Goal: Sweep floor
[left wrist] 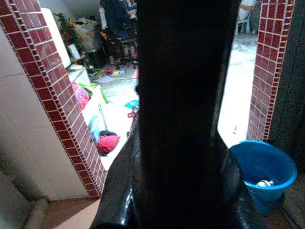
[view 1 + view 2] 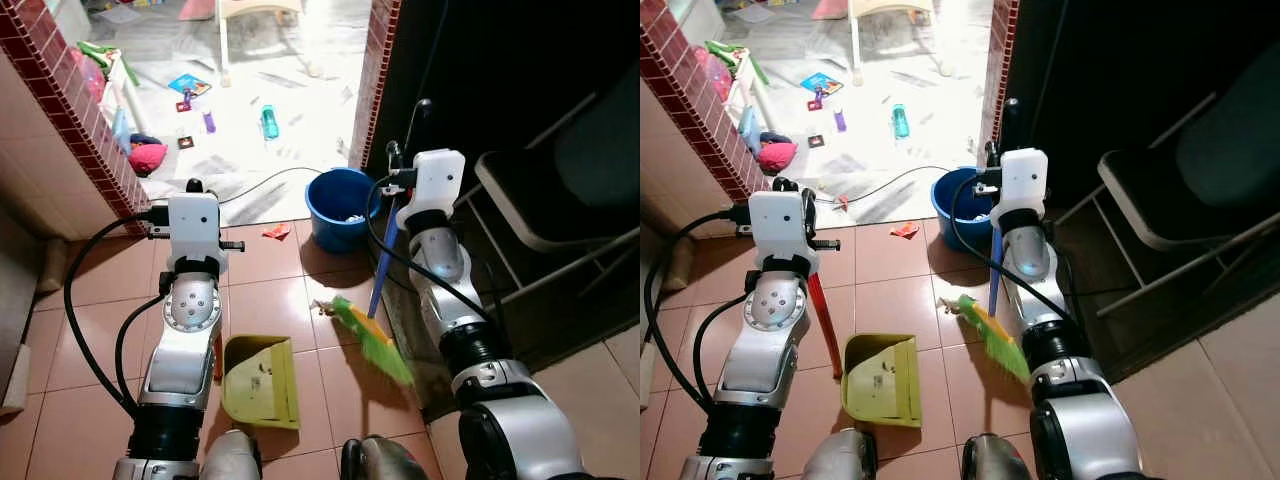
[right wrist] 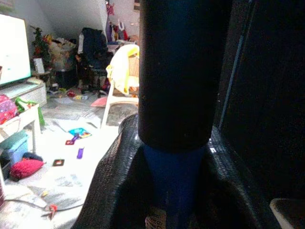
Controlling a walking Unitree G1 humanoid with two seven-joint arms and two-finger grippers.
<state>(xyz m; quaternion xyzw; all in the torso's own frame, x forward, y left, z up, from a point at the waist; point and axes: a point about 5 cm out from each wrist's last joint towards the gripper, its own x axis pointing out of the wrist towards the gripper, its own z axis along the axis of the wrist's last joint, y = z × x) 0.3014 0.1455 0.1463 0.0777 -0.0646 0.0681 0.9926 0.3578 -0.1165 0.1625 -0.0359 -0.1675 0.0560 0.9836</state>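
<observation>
Left end effector point(image 2: 790, 205): clenched on red handle point(image 2: 823, 325) of yellow-green dustpan point(image 2: 880, 380), pan flat on tile floor point(image 2: 895, 300). Right end effector point(image 2: 1002, 180): clenched on blue broom handle point(image 2: 995, 270); green bristles point(image 2: 1000, 345) on floor right of pan, debris point(image 2: 948, 303) nearby. Advice: short strokes leftward into pan mouth (pan kept flat). Left wrist view shows white scrap inside blue bucket point(image 1: 262, 167).

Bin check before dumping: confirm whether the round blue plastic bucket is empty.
No: the round blue plastic bucket holds a small whitish scrap at its bottom.
</observation>
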